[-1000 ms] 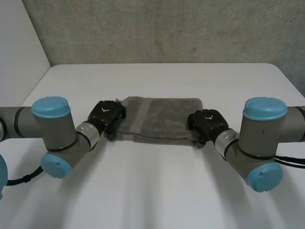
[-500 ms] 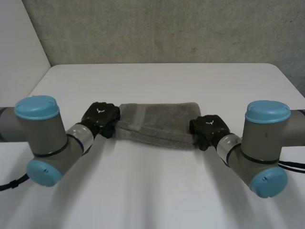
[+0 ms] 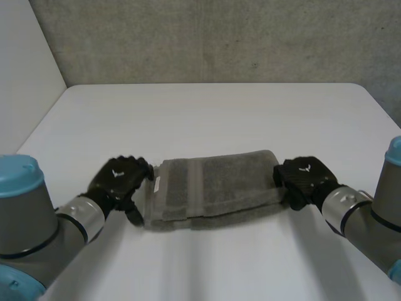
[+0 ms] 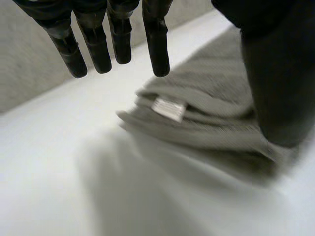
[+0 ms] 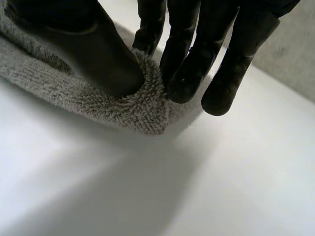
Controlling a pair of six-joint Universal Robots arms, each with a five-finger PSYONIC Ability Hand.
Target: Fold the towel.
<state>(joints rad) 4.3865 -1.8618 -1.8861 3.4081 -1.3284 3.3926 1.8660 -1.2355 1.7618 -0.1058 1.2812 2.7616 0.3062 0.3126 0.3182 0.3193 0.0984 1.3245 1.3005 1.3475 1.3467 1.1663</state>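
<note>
The towel (image 3: pixel 213 188), grey and folded into a long band, lies flat across the near middle of the white bench (image 3: pixel 207 106). A small white label (image 4: pixel 169 108) shows at its left end.

The left hand (image 3: pixel 118 179) sits at that left end. Its fingers (image 4: pixel 156 44) hang straight and spread, clear of the cloth, and its thumb (image 4: pixel 278 73) is clear of the towel too.

The right hand (image 3: pixel 304 177) is at the right end. Its thumb presses down on the folded edge while its fingers close in against the cloth from the other side, pinching the towel's end.
</note>
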